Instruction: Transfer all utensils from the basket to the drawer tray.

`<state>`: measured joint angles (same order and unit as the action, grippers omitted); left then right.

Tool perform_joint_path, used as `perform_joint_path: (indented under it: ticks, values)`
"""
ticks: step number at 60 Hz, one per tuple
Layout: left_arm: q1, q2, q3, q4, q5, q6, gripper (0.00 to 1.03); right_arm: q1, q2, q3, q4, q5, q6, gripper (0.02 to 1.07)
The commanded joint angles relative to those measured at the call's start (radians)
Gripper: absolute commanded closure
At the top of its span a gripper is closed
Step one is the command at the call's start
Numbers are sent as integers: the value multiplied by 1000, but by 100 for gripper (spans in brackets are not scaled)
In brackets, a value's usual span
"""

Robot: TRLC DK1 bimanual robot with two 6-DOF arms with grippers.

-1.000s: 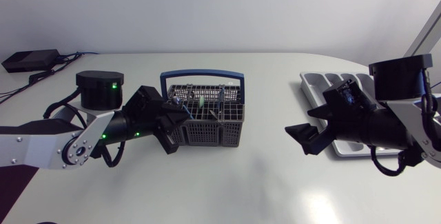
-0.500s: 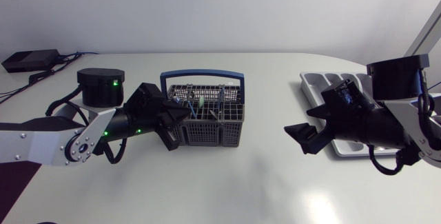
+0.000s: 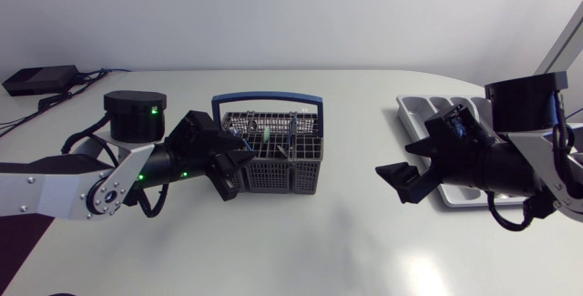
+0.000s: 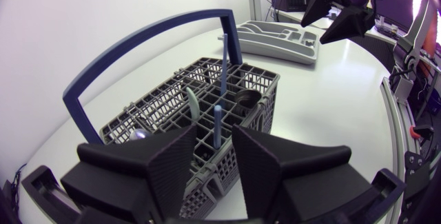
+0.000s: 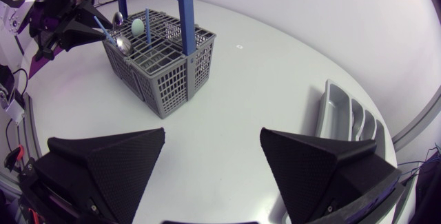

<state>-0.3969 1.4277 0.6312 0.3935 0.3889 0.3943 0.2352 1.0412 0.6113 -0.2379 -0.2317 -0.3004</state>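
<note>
Left end effector [image 4: 213,140]: spread at the basket [image 4: 256,86] wall; my nearer arm.
Blue utensil [image 4: 218,122]: stood upright, just ahead between its fingers.
Right end effector [image 5: 212,134]: spread, well apart.

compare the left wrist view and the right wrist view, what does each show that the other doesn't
Left wrist only: a close look down into the basket, with a light blue utensil upright just ahead of the open left gripper.
Right wrist only: the right gripper open over bare table, and the basket's full outline from afar.
Both: basket, tray, and the other arm's gripper in the distance.
</note>
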Motion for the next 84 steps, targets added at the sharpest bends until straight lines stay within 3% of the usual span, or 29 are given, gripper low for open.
perform_joint_path:
  ticks: [1, 7, 14, 36, 48, 62, 75, 84]
  values:
    - [-14, -3, 21, -8, 11, 20, 62, 10, 10, -24, 8, 3, -19, 7]
    - [-22, 8, 32, -10, 11, 20, 63, 13, 10, -25, 8, 5, -19, 7]
    - [-26, 16, 35, -8, 11, 21, 79, 13, 13, -25, 8, 5, -19, 7]
    - [-20, 17, 28, -12, 11, 26, 99, 13, 16, -28, 12, 5, -20, 7]
    - [-22, 10, 39, -21, 11, 26, 99, 23, 13, -28, 8, 6, -20, 7]
    - [1, -39, 108, -102, 11, 35, 99, 30, 0, -24, -9, 6, -20, 7]
    - [58, -108, 265, -301, 79, 32, 99, 56, -24, -16, -40, 19, -26, 7]
    - [81, -127, 455, -576, 145, 17, 100, 70, -47, -10, -66, 29, -26, 7]
